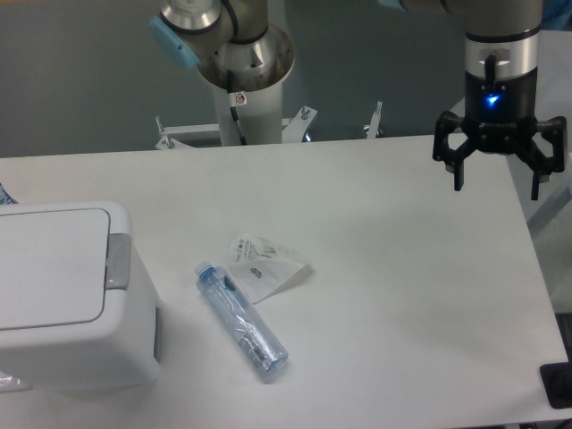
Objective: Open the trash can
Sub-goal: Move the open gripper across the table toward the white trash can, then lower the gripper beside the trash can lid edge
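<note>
- White plastic makes up the bin [67, 295], which is sitting at the table's [384, 268] near left corner with its flat lid [49, 266] lying closed and level.
- Its small grey tab [117, 259] is facing right, toward the open middle of the table, so it is likely the spot meant to be pressed from above to release the lid.
- Well apart from it, the gripper [499, 179] is hanging over the far right edge of the table, pointing down at a tilt with its two black fingers [458, 165] spread wide and gripping nothing.
- That wide, downward stance is probably leaving the arm free to travel; for a push on the tab, drawing the fingers together may be giving a firmer single tip.
- Nothing is touching the bin yet, so the task is looking unstarted: the whole crossing from right to left is waiting to be made.
- Between gripper and bin, a clear bottle [241, 320] is lying on its side at a slant, with a crumpled clear wrapper [262, 266] just beside its cap end.
- Both are lying low on the table, so a path kept high is likely clearing them; a low sweep is risking a knock that sets the bottle rolling.
- Behind the table, the arm's base [243, 71] is standing on its white pedestal.
</note>
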Available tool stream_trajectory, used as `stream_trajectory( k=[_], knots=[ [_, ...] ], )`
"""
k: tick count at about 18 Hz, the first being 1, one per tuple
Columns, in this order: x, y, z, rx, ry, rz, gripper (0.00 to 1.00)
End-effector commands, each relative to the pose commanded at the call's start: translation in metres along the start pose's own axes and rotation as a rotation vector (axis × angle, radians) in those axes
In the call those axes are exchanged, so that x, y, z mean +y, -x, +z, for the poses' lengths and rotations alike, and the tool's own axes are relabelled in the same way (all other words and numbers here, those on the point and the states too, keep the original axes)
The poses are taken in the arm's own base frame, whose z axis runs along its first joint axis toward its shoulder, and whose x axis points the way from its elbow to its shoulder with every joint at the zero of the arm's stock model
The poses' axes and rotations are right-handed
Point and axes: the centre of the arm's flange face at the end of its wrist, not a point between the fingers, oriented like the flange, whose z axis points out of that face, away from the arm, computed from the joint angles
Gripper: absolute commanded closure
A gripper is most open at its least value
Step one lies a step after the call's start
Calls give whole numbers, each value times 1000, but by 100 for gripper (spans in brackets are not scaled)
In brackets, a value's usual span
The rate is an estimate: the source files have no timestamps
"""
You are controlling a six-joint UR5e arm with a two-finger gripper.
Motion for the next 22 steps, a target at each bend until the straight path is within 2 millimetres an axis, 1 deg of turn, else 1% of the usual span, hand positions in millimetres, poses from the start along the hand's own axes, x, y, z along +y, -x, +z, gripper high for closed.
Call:
stream_trajectory(
  k=[4,6,7,9,11,16,18,20,22],
  knots=[
    [-3,-2,-1,-4,6,4,0],
    [-13,-8,-1,3,0,6,0],
    [-18,-11,-1,5,-5,-33,0],
    [-37,-20,-2,14,-28,-155,0],
    [-57,-34,-1,29,-40,-253,0],
    [-103,-71,-2,66,-68,-338,0],
    [-119,-83,-4,65,-88,-410,0],
    [-141,-99,-7,54,-131,-492,0],
    [-155,-113,-11,65,-148,-584,0]
  ],
)
